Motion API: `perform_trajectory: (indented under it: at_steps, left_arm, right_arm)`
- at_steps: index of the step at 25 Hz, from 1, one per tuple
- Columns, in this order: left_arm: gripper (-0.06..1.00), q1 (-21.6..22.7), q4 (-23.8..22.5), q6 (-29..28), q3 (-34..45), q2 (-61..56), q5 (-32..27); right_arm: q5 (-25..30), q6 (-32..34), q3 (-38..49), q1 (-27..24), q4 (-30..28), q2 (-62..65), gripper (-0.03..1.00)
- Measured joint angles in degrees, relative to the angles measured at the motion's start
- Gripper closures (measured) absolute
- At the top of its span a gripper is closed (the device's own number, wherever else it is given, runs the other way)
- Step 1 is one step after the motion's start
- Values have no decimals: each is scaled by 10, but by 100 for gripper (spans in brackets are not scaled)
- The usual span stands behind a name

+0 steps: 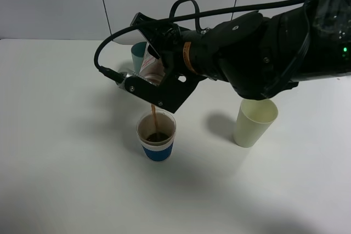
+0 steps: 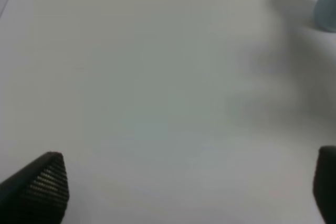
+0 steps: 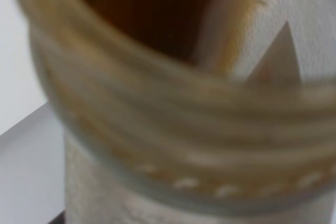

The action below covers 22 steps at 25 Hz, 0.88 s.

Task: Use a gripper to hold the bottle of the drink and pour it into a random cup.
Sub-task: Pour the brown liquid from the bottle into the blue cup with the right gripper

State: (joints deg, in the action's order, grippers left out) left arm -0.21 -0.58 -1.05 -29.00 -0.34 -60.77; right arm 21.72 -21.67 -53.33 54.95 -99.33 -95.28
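Note:
In the exterior high view my right gripper (image 1: 156, 83) is shut on the bottle (image 1: 151, 70), which has a pink-red label and is tipped neck-down. A thin brown stream (image 1: 154, 114) falls from its neck into the cup (image 1: 156, 135), white with a blue band, standing directly below with brown drink inside. The right wrist view is filled by the bottle's blurred threaded neck (image 3: 173, 129) with brown liquid inside. My left gripper (image 2: 189, 187) is open over bare table; only its two black fingertips (image 2: 44, 184) show.
A taller pale green cup (image 1: 255, 121) stands to the right of the blue-banded cup. A teal cup (image 1: 138, 54) stands behind the gripper, partly hidden; its edge shows in the left wrist view (image 2: 326, 3). The white table (image 1: 55, 163) reaches a pale wall behind.

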Motion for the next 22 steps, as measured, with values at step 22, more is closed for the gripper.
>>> perform_trajectory:
  at_steps: [22]
  left_arm:
    - [2,0,0,0,0,0,0]
  right_arm:
    - [21,-6,0,6,0,0,60]
